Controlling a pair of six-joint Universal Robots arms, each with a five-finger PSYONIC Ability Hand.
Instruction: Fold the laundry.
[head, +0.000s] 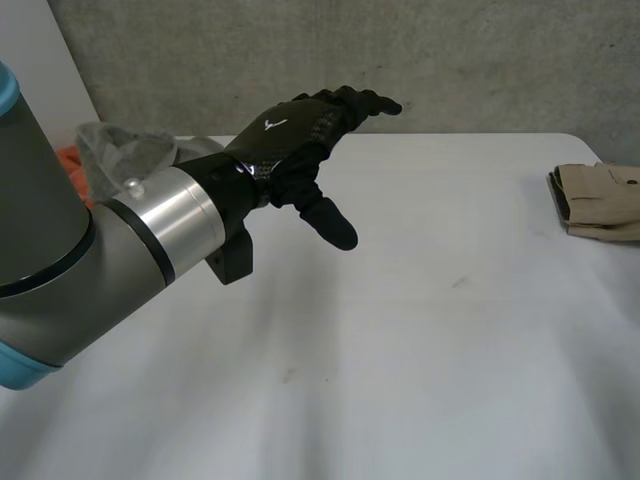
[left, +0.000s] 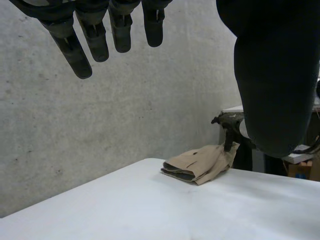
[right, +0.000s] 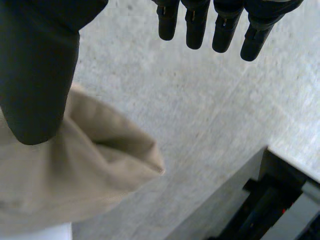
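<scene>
Head view: one folded tan garment (head: 600, 200) on table (head: 400, 350); left hand (head: 290, 140) splayed, empty.

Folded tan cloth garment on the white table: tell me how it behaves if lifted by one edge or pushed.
The folded tan cloth garment is probably floppy: its layers sag and gape, so lifting one edge would likely undo the fold. It looks light. Pushed on the smooth white table, it would likely slide or bunch, not roll.

A white table (head: 430, 340) meets a rough grey concrete wall (head: 500, 60) along its far edge.
</scene>
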